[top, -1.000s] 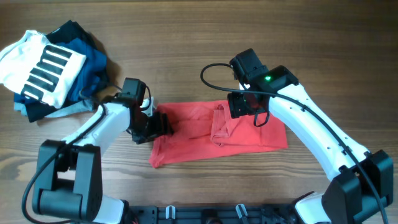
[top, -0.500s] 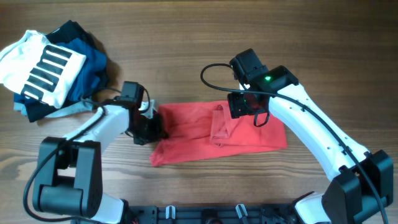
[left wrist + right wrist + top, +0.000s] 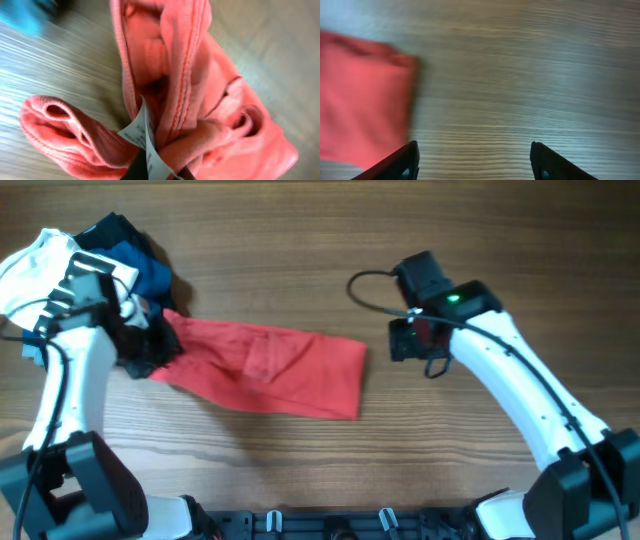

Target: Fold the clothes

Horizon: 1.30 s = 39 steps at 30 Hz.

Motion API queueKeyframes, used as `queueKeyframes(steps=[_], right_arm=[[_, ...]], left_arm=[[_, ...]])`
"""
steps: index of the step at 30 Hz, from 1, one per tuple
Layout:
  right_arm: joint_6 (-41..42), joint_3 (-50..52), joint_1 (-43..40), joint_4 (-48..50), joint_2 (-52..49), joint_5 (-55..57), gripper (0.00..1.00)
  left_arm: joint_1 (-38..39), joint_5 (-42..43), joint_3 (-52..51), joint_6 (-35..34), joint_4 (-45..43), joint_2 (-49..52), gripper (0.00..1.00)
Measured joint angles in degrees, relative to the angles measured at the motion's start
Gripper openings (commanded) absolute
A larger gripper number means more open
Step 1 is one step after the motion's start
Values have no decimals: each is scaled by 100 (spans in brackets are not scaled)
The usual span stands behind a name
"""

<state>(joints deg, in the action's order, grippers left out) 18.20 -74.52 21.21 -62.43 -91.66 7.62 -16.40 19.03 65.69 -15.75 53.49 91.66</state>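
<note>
- Two white robot arms reach over a wooden table [image 3: 330, 240], seen from above.
- One red T-shirt [image 3: 270, 365] lies left of the table's middle. It is folded into a long band that slants from upper left down to lower right.
- At the band's left end, the left gripper [image 3: 150, 358] is clamped on a bunched handful of the red cloth, with its jaws pressed together on the fabric.
- That gripped end sits just beside a heap of other clothes at the far left corner of the table. The heap is a white garment with black stripes [image 3: 25, 270] lying on blue and navy garments [image 3: 145, 275].
- From the left wrist camera, the red cloth fills the view in thick, rounded folds with a stitched seam running down the middle. A white care label [image 3: 145, 142] sticks out of the fabric just above where the jaws close at the bottom edge. Its print is too blurred to read.
- To the right of the T-shirt, the right gripper [image 3: 415, 345] hangs over bare wood, apart from the cloth. Its jaws are spread wide and hold nothing.
- From the right wrist camera, two dark fingers [image 3: 402, 160] show at the bottom of the picture with wood grain between them. The T-shirt's right end is a red blur at the left side.
</note>
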Motion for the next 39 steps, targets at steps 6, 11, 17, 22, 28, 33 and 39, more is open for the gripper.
queueKeyframes(steps=[6,11,17,22,28,33,39], right_arm=[[-52,0,-767,-177,142,42,71],[-98,0,-1141,-192,142,39,71],[-205,0,-1241,-197,142,35,71],[-328,0,-1241,-212,142,7,71],[-400,0,-1241,-236,144,-55,71],[-422,0,-1241,-236,144,-76,71],[-439,0,-1241,-251,144,-164,71]], left_arm=[[299,96,752,33,566,-9,4],[1456,160,866,26,767,-9,4],[3401,20,866,-455,511,-7,4],[4666,-463,868,-994,256,109,4],[5204,-728,874,-1298,118,527,9],[5235,-789,894,-1397,94,616,10],[5235,-861,1539,-1373,216,455,44]])
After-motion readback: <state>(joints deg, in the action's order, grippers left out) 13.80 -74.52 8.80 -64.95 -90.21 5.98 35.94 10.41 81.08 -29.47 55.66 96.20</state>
